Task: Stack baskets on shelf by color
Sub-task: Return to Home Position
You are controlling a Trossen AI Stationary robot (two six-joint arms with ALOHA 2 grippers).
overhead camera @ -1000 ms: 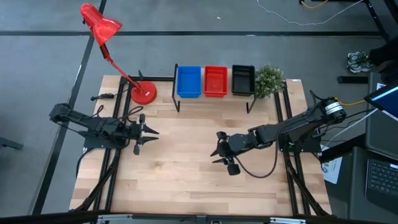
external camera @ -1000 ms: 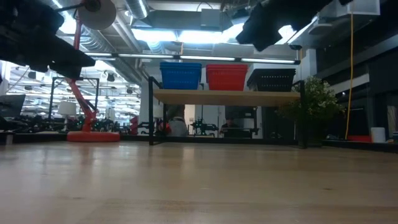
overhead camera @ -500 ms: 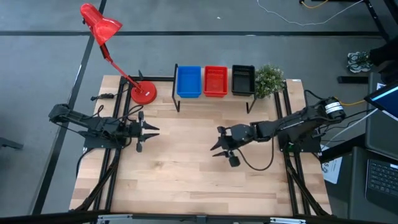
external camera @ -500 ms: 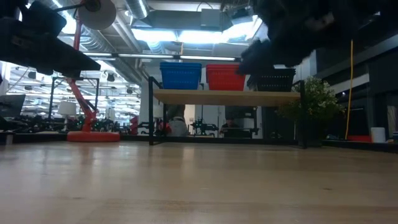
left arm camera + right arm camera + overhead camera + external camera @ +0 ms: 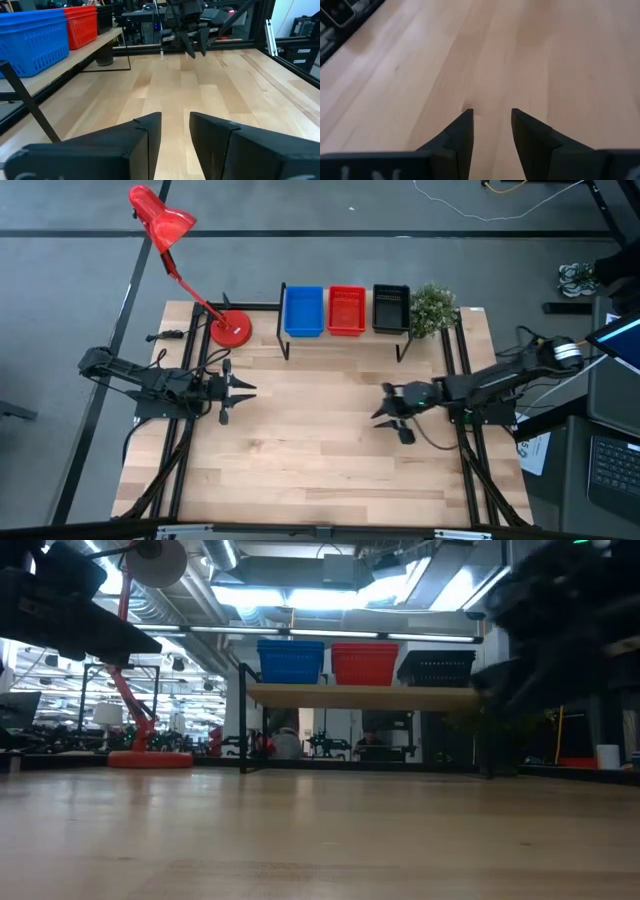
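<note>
Three stacks of baskets stand side by side on the shelf (image 5: 365, 695) at the table's far edge: blue (image 5: 303, 311), red (image 5: 346, 310) and black (image 5: 390, 308). They rest by their bottoms on the light wood plank. My left gripper (image 5: 245, 390) hovers open over the table's left part and points toward the right. My right gripper (image 5: 383, 406) is open over the right part and points left, with bare wood below it (image 5: 491, 114). Neither gripper holds anything. The left wrist view shows the blue basket (image 5: 32, 42), the red basket (image 5: 80, 25) and the right gripper (image 5: 194, 46) farther off.
A red desk lamp (image 5: 230, 330) stands at the far left corner. A small potted plant (image 5: 432, 308) sits right of the shelf. A dark cable (image 5: 430, 438) hangs in a loop under the right arm. Bare wood (image 5: 310, 430) lies between the two arms.
My right gripper has drawn back from the table's middle toward the right edge, and in the low view it has dropped from the top of the picture to shelf height. The baskets and my left arm have stayed put.
</note>
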